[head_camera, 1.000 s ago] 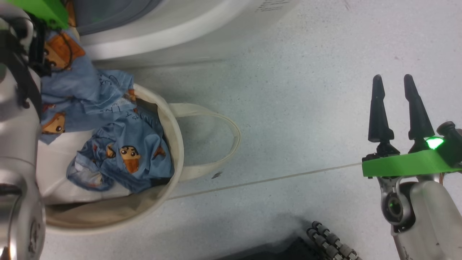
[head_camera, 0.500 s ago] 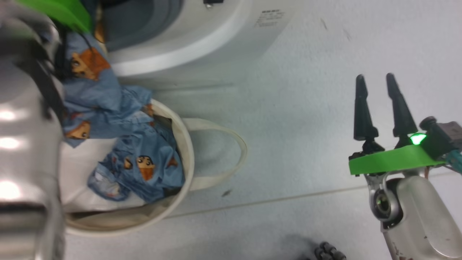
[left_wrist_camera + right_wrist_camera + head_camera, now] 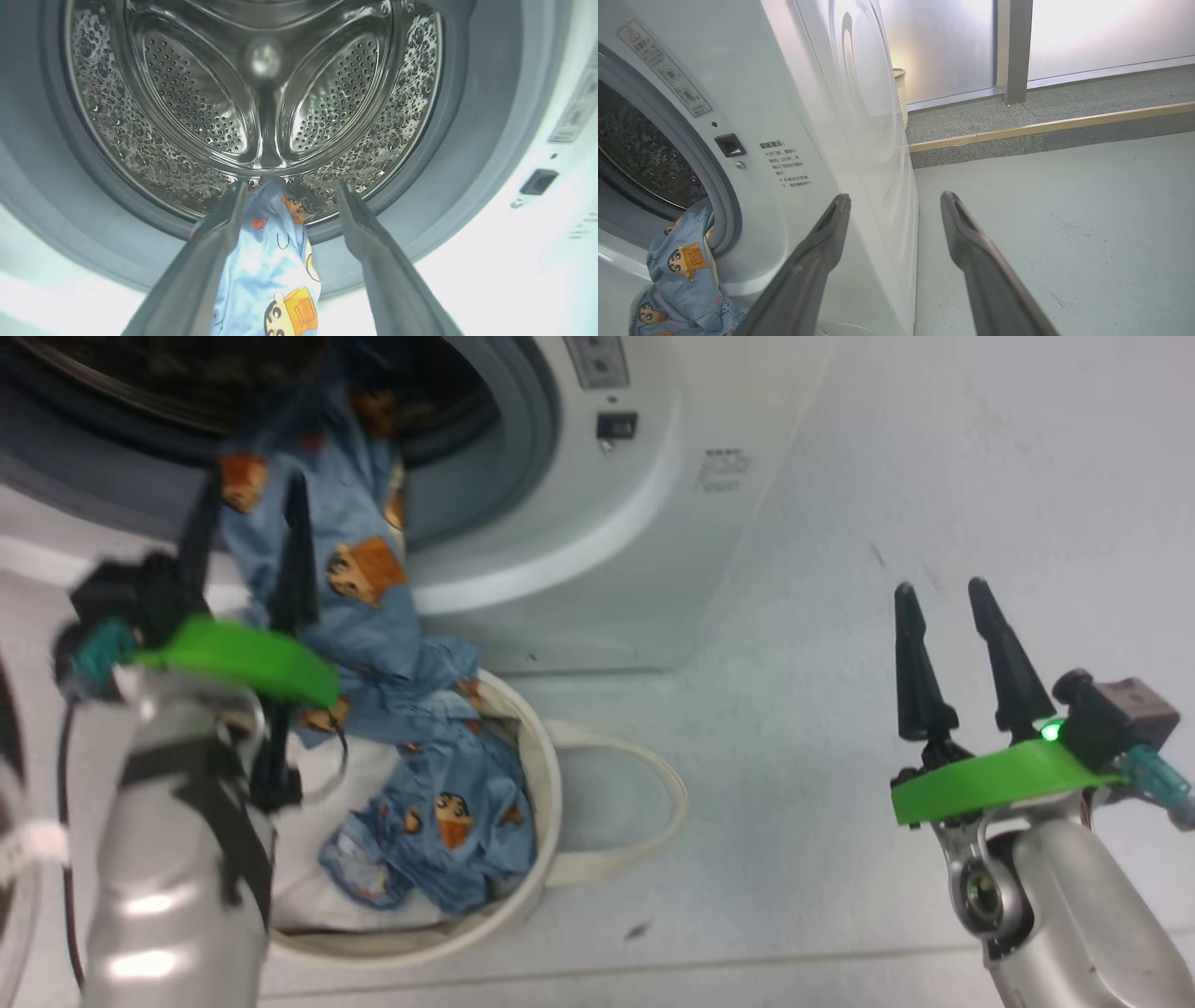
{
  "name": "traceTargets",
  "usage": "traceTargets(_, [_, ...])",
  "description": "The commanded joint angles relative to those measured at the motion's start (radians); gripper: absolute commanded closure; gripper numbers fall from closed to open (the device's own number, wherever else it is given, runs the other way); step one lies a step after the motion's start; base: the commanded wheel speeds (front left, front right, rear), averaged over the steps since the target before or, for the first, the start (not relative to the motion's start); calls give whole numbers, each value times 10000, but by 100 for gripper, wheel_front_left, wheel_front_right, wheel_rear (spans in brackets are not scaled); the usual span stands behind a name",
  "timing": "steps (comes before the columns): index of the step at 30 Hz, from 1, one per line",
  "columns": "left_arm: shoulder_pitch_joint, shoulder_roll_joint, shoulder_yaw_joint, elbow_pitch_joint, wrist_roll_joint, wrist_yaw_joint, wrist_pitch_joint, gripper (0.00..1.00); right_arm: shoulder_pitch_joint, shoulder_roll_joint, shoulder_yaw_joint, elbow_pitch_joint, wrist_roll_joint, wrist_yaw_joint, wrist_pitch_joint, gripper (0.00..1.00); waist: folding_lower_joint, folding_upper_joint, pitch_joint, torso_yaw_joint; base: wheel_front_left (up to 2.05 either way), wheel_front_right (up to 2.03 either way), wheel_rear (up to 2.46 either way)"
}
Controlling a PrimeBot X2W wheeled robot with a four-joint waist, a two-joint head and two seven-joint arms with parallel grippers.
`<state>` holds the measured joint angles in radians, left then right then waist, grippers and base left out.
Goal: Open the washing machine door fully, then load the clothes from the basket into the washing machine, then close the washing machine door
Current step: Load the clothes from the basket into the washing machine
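At the mouth of the washing machine (image 3: 635, 541), the left pincer (image 3: 250, 495) is held with its two fingers spread wide. Between them lies one of the clothes (image 3: 359, 569); in the left wrist view it rests against one finger with a gap to the other, so no grip on it is seen. That garment is draped with its long axis running from the lip of the steel drum (image 3: 261, 93), over the grey gasket (image 3: 467, 140) and down the white front to the basket (image 3: 546, 803). Only its upper end is inside, just ahead of the fingertips. A second garment (image 3: 448, 812) is bunched in the basket below.

The right pincer (image 3: 940, 586) is likewise open and empty, well apart over the bare floor (image 3: 934, 476) to the right of the machine. The left arm is therefore judged the nearer one. The hanging length would probably have to be taken below the fingertips and carried along its own axis into the drum.
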<state>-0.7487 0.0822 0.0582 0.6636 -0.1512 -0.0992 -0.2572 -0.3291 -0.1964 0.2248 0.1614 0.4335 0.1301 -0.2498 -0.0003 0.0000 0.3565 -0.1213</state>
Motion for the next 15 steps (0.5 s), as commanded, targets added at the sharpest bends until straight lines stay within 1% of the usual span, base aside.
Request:
traceTargets(1, [124,244,304,-382,-36,-40,-44,0,165,-94,215,-252,44,6,-120,0,3,0,-492,346,0,0,0])
traceTargets(7, [1648,32,564,-1168,-143,-221,-45,0,389,-245,477,-15,49,6,-120,0,3,0,-1413,569,0,0,0])
traceTargets(11, [2648,61,658,-1447,94,-254,-45,0,573,-397,725,202,51,6,-120,0,3,0,-2088,614,0,0,0])
traceTargets(12, [3054,51,771,-1445,121,-258,-45,0,693,-472,804,263,25,6,-120,0,3,0,-2399,638,0,0,0])
traceTargets(15, [3534,94,921,-1554,191,-265,-45,0,881,-558,813,318,-64,6,-120,0,3,0,-2755,650,0,0,0])
